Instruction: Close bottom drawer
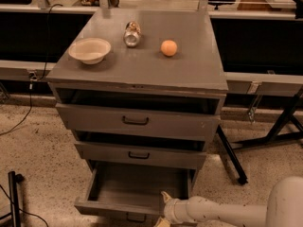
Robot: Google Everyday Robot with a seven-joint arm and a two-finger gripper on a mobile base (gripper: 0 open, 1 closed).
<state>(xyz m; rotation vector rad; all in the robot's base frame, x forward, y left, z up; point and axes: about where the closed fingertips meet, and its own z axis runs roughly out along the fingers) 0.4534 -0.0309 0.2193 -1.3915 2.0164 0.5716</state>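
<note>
The bottom drawer (pixel 118 206) of the grey metal cabinet stands pulled far out, its inside bare. Its small dark handle (pixel 135 218) shows at the frame's lower edge. My gripper (pixel 163 211) is at the drawer's front right corner, at the end of the white arm (pixel 222 211) that comes in from the lower right. One pale fingertip (pixel 165 196) pokes up by the front panel's top edge. The end of the other finger is cut off by the frame's bottom.
The top drawer (pixel 137 120) and the middle drawer (pixel 139 154) stand slightly out. On the cabinet top (pixel 142 65) are a white bowl (pixel 89 49), a lying can (pixel 132 33) and an orange (pixel 168 48). A dark stand leg (pixel 232 155) is to the right, a black post (pixel 14 197) at lower left.
</note>
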